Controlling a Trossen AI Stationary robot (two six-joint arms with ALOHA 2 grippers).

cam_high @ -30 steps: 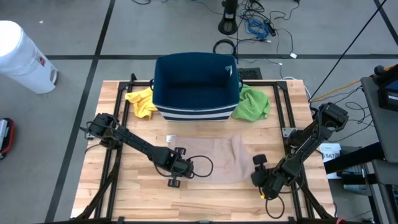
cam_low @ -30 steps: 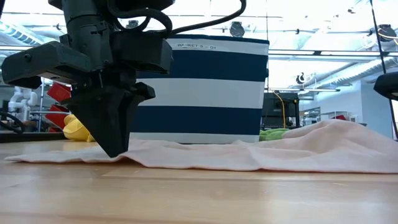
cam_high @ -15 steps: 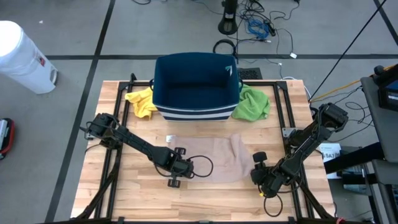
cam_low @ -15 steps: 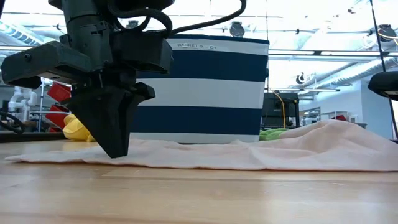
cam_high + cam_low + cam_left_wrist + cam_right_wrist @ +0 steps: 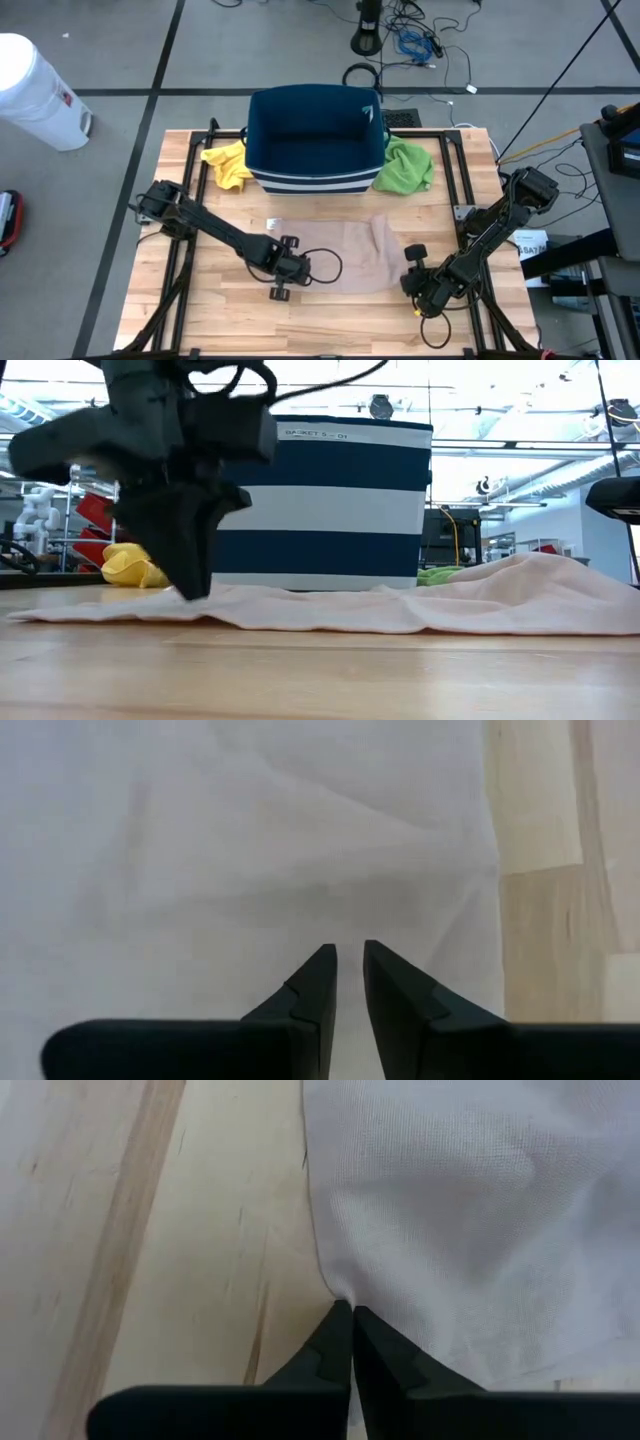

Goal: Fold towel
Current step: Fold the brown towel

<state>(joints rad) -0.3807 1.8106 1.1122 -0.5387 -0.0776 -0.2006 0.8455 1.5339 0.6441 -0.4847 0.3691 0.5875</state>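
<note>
Grey floor surrounds a wooden table [image 5: 200, 320] ringed by a black frame. On its middle, slightly toward the near edge, lies the pale pink towel [image 5: 345, 255], spread mostly flat with a raised, rumpled fold along its right side; in the low view that side humps up above the rest.

At the towel's near left corner sits the left end effector [image 5: 283, 271], just above the cloth and rising. Its wrist view shows the two dark fingers [image 5: 305, 1005] standing a narrow gap apart over the fabric, with nothing plainly pinched between them, and bare wood beside the towel's edge.

At the towel's near right corner is the right end effector [image 5: 418, 285], low at the table. Its wrist view shows the fingers [image 5: 328, 1350] closed together, their tips meeting right at the towel's edge, where the cloth gathers into a small pucker; the right end effector is closed on the towel there.

Beyond the towel, at the far middle of the table, stands a navy basket [image 5: 315, 140] with white stripes on its near wall. A yellow cloth [image 5: 227, 163] lies just left of it and a green cloth [image 5: 405, 165] just right.

Off the table, a white bin [image 5: 35, 90] stands at the far left, and cables [image 5: 415, 45] trail on the floor behind.
</note>
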